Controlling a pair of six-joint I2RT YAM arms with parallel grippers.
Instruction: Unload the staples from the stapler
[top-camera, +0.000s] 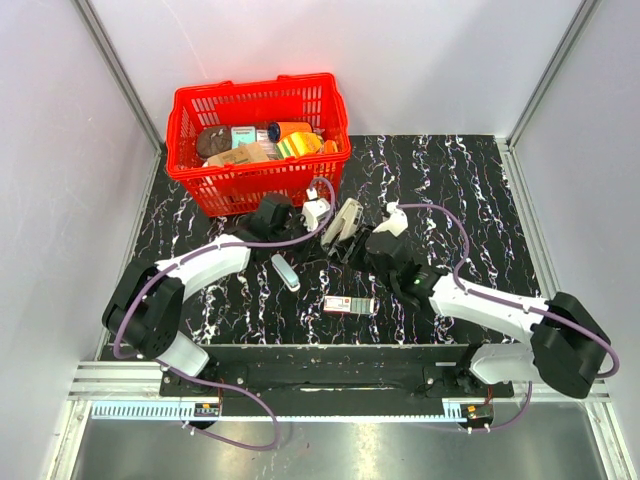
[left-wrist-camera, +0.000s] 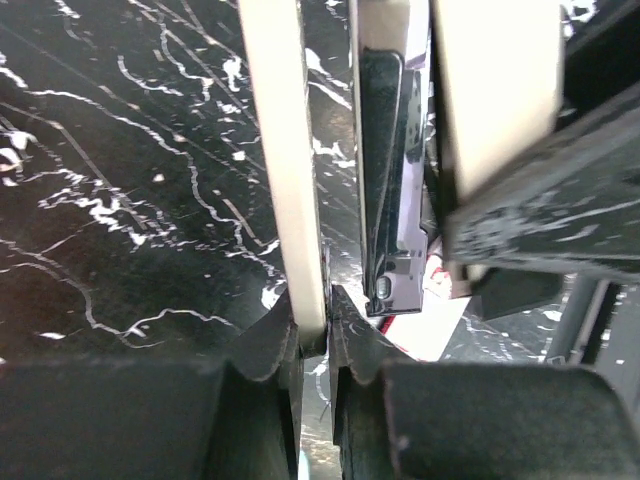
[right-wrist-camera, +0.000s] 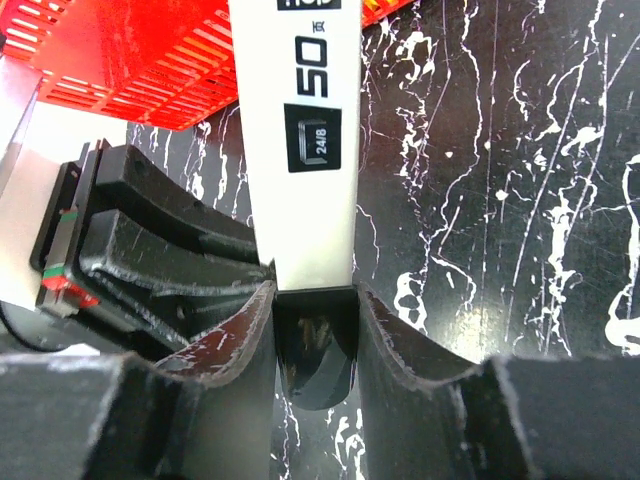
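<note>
stapler (top-camera: 346, 222) is mid-table (top-camera: 480, 200), just in front of the red basket (top-camera: 258, 140), between both arms; it looks hinged open, cream cover apart from the black magazine bar (left-wrist-camera: 385, 190); left gripper (left-wrist-camera: 312, 320) is pinched on the thin edge of a cream plate, bar hanging just beside it; right gripper (right-wrist-camera: 315, 310) is clamped on the cream arm printed "50" and "24/8", at its black end; step in hand reads as holding the stapler open to expose the channel; no staples visible from any view, so can't tell if it's loaded; next move probably needs one side held firm while the other tips or frees the bar so the strip slides out; small box (top-camera: 350, 305) and pale oblong (top-camera: 285, 272) lie nearer the bases, clear of both grips
</note>
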